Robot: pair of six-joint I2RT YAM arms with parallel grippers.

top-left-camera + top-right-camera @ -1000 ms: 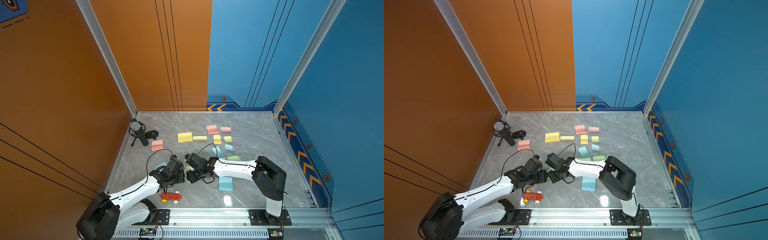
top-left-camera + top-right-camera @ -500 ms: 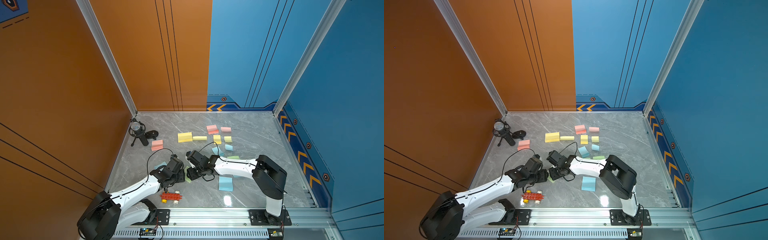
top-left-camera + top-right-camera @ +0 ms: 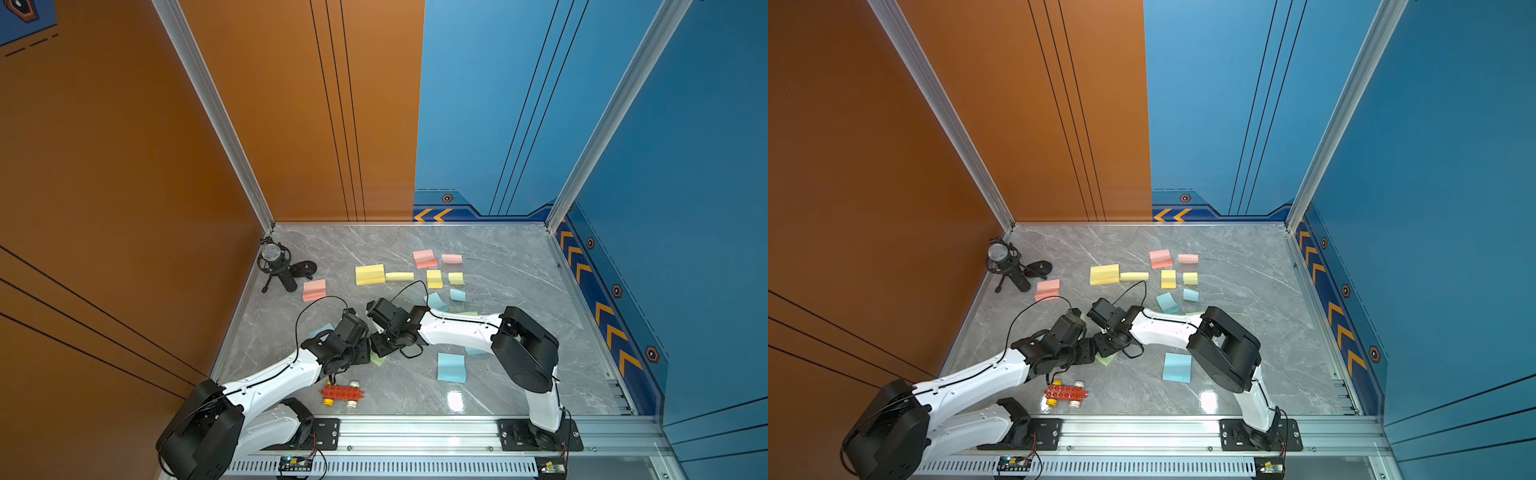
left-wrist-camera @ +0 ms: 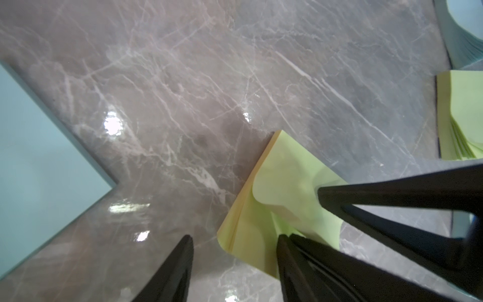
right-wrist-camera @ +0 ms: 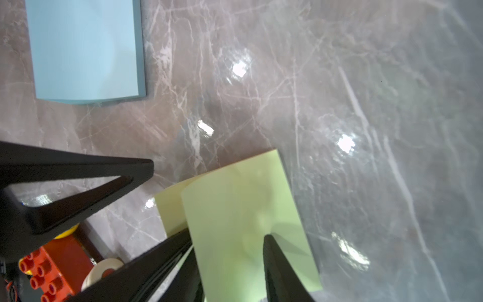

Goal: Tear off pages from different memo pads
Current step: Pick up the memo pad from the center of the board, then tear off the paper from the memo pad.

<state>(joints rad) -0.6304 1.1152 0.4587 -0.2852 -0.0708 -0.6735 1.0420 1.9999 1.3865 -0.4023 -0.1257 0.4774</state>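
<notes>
1. Small square green sticky-note memo pad (image 4: 244,235) lies on grey marble tabletop (image 4: 183,104), btwn both arms.
2. L gripper (image 4: 234,236): jaws wide, one finger at pad's edge.
3. R gripper (image 5: 228,234): jaws narrow, astride lifted thin green top page (image 5: 235,204); can't tell if pinched.

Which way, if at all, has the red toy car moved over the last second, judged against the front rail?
No. In both top views the red toy car lies where it did, close to the front rail.
</notes>
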